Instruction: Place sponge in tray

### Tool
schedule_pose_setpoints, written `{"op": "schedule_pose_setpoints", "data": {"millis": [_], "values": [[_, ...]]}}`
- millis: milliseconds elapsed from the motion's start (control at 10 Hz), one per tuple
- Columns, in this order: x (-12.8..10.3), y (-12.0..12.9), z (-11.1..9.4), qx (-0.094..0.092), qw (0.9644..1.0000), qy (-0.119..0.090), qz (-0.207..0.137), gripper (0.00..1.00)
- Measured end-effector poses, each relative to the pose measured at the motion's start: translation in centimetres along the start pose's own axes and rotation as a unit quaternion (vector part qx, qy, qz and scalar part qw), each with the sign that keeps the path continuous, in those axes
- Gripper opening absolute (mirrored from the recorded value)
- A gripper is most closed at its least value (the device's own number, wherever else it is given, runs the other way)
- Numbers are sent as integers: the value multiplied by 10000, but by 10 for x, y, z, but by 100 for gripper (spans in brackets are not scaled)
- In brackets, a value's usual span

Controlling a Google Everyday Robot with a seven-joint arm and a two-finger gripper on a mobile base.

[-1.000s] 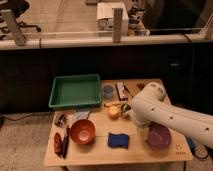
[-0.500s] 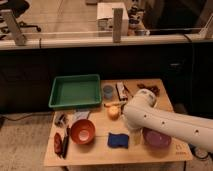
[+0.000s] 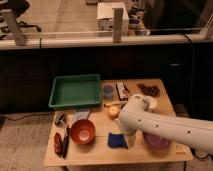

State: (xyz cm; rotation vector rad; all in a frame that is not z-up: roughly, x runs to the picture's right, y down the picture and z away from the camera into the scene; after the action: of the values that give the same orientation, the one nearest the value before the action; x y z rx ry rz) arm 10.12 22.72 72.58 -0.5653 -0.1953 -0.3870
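Note:
The dark-blue sponge [image 3: 115,140] lies flat on the wooden table near its front edge, right of the orange bowl [image 3: 82,131]. The green tray [image 3: 75,105] stands empty at the table's back left. My white arm reaches in from the right. Its gripper [image 3: 128,139] hangs over the table, near the sponge's right edge. Whether it touches the sponge cannot be told.
A light-blue cup [image 3: 108,91] and a flat packet [image 3: 121,90] stand right of the tray. An orange fruit [image 3: 114,111] lies mid-table. A purple bowl [image 3: 157,142] is partly hidden under my arm. Dark utensils [image 3: 60,143] lie at the front left, and dark bits [image 3: 148,90] at the back right.
My arm has swung left and down across the table. The gripper has come from near the purple bowl to the sponge's right side. The sponge has not moved.

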Motion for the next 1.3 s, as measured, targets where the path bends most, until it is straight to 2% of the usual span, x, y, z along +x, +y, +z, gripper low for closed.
{"op": "schedule_pose_setpoints", "data": {"millis": [500,1300], "values": [[-10,-2,22,-66,9996,-278,36,80],[-11,-1,54,-82,9981,-601,38,80]]}}
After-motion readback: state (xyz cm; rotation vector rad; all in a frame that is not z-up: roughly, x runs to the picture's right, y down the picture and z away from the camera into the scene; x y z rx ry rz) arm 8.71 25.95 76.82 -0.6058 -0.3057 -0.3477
